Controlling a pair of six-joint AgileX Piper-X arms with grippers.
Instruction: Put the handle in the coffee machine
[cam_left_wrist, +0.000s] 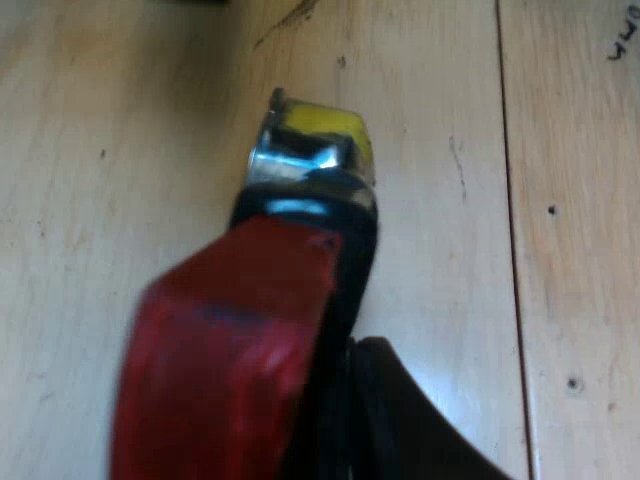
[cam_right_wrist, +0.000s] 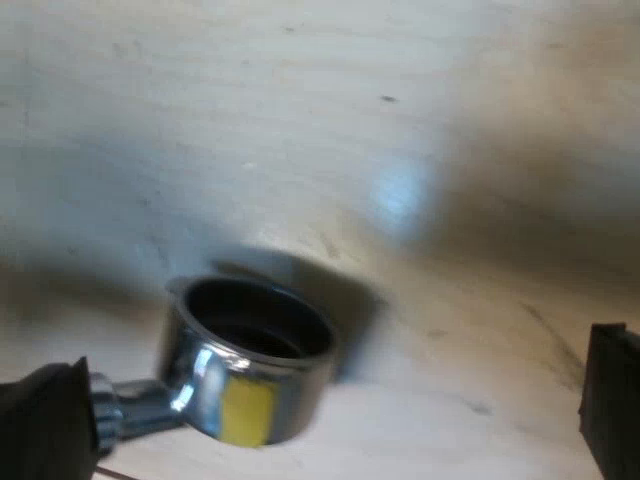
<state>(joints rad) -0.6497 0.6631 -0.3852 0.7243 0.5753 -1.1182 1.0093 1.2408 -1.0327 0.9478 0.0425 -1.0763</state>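
The holder (cam_left_wrist: 310, 150) is lying on the pale wooden table (cam_left_wrist: 120, 120), apart from any machine. In the left wrist view it is being seen from its handle end. The red end (cam_left_wrist: 220, 350) is sitting nearest the camera, the dark handle (cam_left_wrist: 355, 250) is running on from it, and the metal basket is lying farthest off, showing a yellow patch (cam_left_wrist: 325, 125) on its wall.

The left pincer (cam_left_wrist: 350, 370) is sitting at the dark handle, close beside it. The red end is covering much of it, so I cannot tell whether it is clenched on the handle or released.

In the right wrist view the holder (cam_right_wrist: 250, 370) is standing with its basket upright and its open mouth facing up, and it is casting a shadow on the table (cam_right_wrist: 400, 100). The yellow patch (cam_right_wrist: 247, 410) is facing the camera. A short metal neck is leading from the basket to the dark handle (cam_right_wrist: 40, 420).

The right pincer (cam_right_wrist: 330, 440) is hovering above the table near the basket and is released. Its left finger is right by the holder's neck, and its right finger (cam_right_wrist: 610, 400) is standing well apart from the holder, touching nothing.
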